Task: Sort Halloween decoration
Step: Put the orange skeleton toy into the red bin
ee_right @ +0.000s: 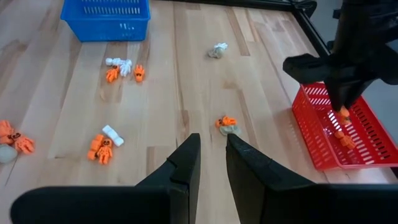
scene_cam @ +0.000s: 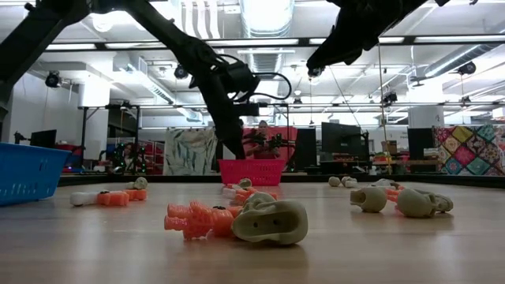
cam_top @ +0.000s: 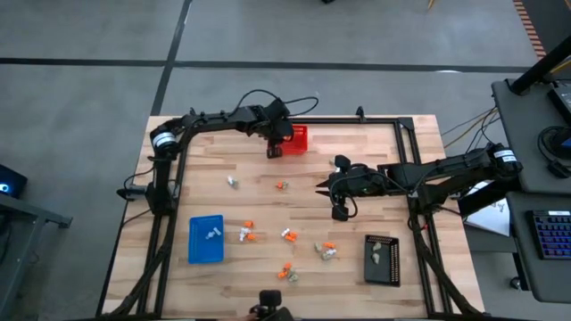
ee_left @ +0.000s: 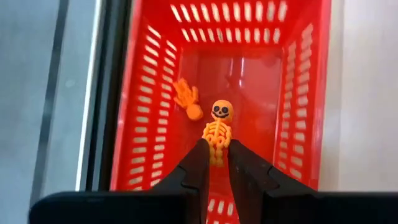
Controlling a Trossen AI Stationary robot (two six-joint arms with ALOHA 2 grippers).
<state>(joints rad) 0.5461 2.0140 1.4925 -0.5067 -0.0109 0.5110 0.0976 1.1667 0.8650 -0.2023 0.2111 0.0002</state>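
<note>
The left gripper point(ee_left: 214, 163), narrowly pinching an orange skeleton point(ee_left: 217, 127) over the red basket point(ee_left: 144, 93) at the table's twelve o'clock, risks the skeleton sticking to a finger on release; the right gripper point(ee_right: 210, 158) waits mid-table, narrow and empty.

We see a pale wood counter point(cam_top: 357, 152) carrying a red mesh basket point(cam_top: 300, 139) at its far edge, a blue tray point(cam_top: 206, 239) and a black tray point(cam_top: 382, 259) (both near the front), with small orange, white and beige trinkets point(cam_top: 287, 235) scattered between them.

Table point(cam_top: 357, 178) pale matt wood; red basket point(ee_left: 298, 93) glossy plastic.
</note>
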